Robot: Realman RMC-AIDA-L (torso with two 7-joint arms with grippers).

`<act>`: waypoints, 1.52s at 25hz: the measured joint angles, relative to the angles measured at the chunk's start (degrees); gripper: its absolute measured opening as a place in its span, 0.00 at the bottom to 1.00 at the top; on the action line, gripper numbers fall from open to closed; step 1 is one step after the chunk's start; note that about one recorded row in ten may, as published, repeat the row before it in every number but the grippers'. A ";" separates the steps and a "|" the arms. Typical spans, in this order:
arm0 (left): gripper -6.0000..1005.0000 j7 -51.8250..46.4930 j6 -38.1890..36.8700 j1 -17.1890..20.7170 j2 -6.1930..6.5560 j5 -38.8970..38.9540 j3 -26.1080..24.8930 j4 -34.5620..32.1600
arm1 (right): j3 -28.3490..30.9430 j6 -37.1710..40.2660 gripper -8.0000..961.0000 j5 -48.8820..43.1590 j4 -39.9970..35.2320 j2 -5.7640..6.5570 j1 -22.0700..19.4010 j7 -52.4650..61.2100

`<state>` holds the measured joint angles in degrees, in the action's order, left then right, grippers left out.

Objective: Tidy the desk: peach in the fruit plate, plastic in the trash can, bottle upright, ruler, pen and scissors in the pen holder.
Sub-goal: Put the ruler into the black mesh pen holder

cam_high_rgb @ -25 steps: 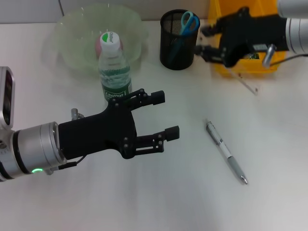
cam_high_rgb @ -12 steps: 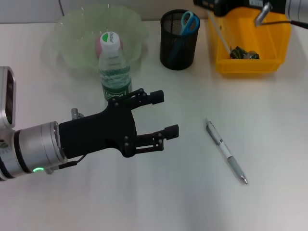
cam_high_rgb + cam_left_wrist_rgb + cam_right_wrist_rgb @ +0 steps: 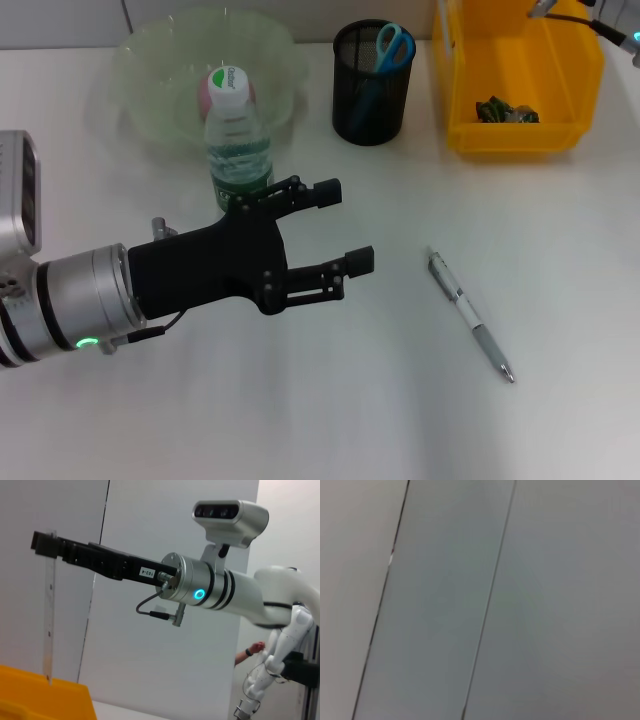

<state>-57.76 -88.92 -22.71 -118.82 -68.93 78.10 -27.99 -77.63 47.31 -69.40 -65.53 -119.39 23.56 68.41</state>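
Left gripper (image 3: 336, 230) hangs low over the white desk (image 3: 330, 400) with its fingers spread apart, holding nothing — the bottle (image 3: 238, 140) stands upright just behind it. Right gripper (image 3: 42, 544) is up high, pinched shut on the clear ruler (image 3: 48, 615), which hangs straight down above the yellow trash can (image 3: 520, 95). Crumpled plastic (image 3: 505, 110) lies inside that can. A peach (image 3: 212, 92) sits in the green fruit plate (image 3: 150, 70). Blue scissors (image 3: 392, 45) stick out of the black pen holder (image 3: 370, 90). A silver pen (image 3: 470, 315) lies flat on the desk — well apart from the holder.
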 joint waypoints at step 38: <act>0.83 -3.71 2.63 -3.65 -0.01 2.13 -2.08 0.41 | -0.20 6.33 0.42 36.10 47.93 -0.41 23.64 -38.82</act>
<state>-61.48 -86.29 -26.36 -118.83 -66.80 76.02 -27.57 -77.83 53.64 -33.30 -17.60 -119.80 47.20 29.59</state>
